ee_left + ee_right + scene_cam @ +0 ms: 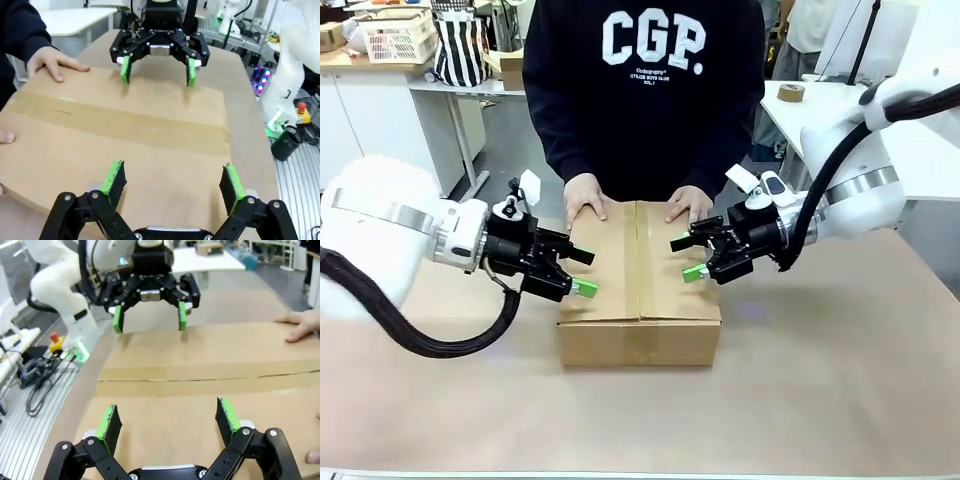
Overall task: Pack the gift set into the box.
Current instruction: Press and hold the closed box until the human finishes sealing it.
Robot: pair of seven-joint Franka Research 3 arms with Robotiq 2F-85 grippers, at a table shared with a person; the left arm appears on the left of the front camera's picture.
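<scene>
While box point(640, 300) sits with flaps shut, contents hidden.

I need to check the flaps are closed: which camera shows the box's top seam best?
The right wrist view: the seam runs as a dark line across the box, flaps meeting. The left wrist view shows the tape strip, its line faint. The front view shows it foreshortened.

I see a tape roll point(791, 92) at two o'clock, a white basket point(398, 38) at ten, possibly a striped bag point(460, 45) beside it.
</scene>
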